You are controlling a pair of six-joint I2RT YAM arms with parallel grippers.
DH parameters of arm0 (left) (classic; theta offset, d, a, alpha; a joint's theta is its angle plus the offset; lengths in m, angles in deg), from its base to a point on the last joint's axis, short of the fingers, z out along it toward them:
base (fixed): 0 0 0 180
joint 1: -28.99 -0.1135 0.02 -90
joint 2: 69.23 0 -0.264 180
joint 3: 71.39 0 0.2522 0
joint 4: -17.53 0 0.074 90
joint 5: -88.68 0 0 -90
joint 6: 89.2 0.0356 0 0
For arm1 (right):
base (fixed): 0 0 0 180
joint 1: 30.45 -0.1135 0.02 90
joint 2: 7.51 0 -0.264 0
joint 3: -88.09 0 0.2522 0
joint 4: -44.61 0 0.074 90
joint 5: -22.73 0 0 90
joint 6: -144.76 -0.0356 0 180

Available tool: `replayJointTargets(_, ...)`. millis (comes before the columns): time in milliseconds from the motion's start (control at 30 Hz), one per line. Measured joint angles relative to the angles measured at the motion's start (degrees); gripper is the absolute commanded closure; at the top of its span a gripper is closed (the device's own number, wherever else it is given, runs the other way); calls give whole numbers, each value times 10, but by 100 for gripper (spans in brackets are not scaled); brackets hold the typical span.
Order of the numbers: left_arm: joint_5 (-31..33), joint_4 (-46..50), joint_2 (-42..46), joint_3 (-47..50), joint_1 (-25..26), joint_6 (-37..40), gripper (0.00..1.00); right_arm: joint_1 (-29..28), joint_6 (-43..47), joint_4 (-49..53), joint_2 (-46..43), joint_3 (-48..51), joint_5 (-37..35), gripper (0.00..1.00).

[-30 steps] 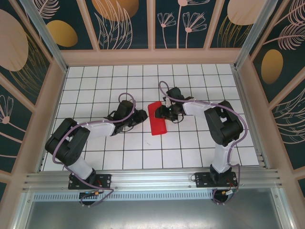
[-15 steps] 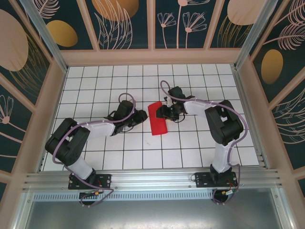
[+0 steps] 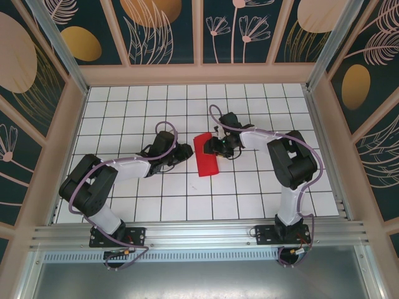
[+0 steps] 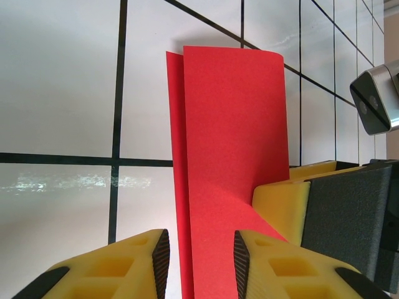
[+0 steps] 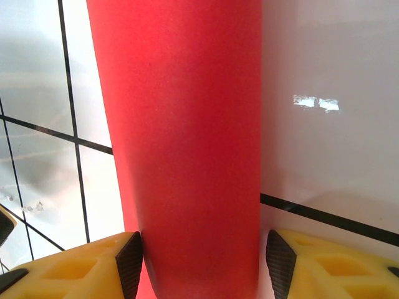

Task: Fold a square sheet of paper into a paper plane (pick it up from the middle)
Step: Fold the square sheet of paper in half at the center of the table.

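— Looking for the square sheet of paper [image 3: 206, 157]?
— Lying red and folded over, in the middle of the desk [image 3: 187, 199].
— Checking the left gripper [image 4: 199, 258]?
— Sitting just left of it, holding jaws a little apart, pinching nothing.
— And the right gripper [image 5: 202, 265]?
— Standing over the sheet's middle, one jaw at each side edge. Squeezing or only touching, cannot tell.

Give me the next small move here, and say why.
Probably press the right claw down to flatten the fold. The folded bright red paper sheet bulges rounded inside that claw, uncreased, while its two loose edges lie offset at the open left claw.
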Motion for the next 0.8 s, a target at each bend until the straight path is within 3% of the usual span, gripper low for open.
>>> replayJointTargets(800, -9, 0, 0, 0, 0, 2, 66, -24, 15, 54, 19, -44, -54, 42)
